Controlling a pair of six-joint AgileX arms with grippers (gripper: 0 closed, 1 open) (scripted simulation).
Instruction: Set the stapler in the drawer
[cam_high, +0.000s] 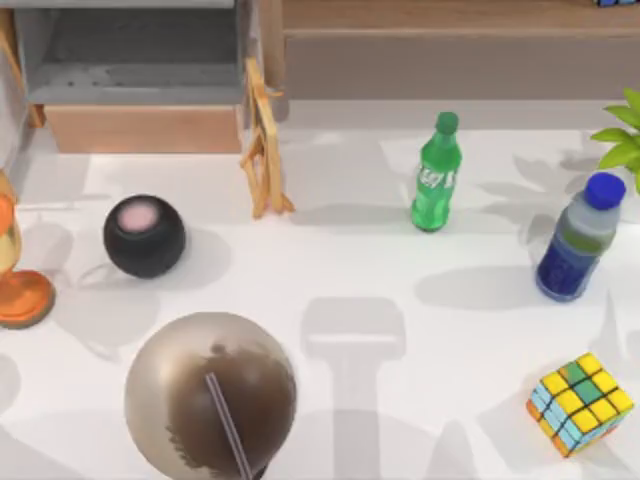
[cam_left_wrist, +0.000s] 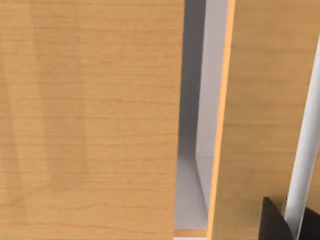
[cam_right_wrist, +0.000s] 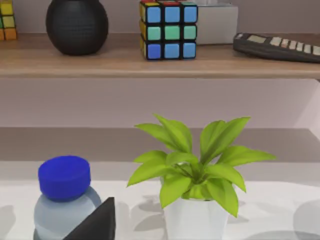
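Light-brown wood fronts the open, grey-lined drawer; neither gripper's state can be told.

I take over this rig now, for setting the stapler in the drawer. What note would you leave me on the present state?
The left gripper is close against light wooden panels with a grey gap between them.
The right gripper faces the potted plant and the blue-capped bottle.
The drawer is open at the table's rear left, grey inside.
I cannot tell where the stapler is, so placement is unconfirmed.
Left to do: locate it and check it lies in the drawer.
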